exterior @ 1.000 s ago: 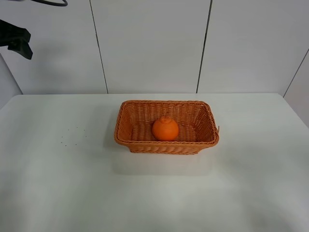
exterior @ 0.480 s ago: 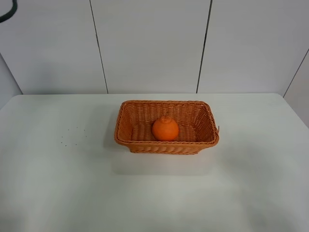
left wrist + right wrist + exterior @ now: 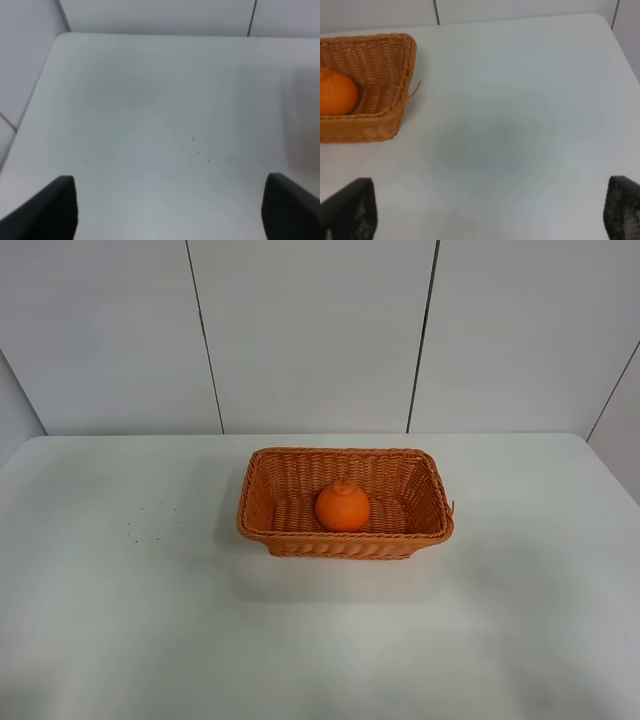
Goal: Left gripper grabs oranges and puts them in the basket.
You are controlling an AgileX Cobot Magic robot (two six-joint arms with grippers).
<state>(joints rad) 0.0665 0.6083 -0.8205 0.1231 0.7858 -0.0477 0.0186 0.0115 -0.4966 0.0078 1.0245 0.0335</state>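
Orange (image 3: 342, 507) sits inside the basket (image 3: 262, 530), near the middle of the table (image 3: 120, 620); task looks done. Left tool (image 3: 170, 210) is released, fingers wide apart over bare table with nothing between them, and right tool (image 3: 490, 215) is likewise spread wide and empty, both out of the exterior view. Main risk I see: a low pass by either arm could clip the basket's flared rim and shift it.

Laboratory test bench: bare white table (image 3: 120, 640) backed by plain white wall panels (image 3: 310, 330) with dark seams.
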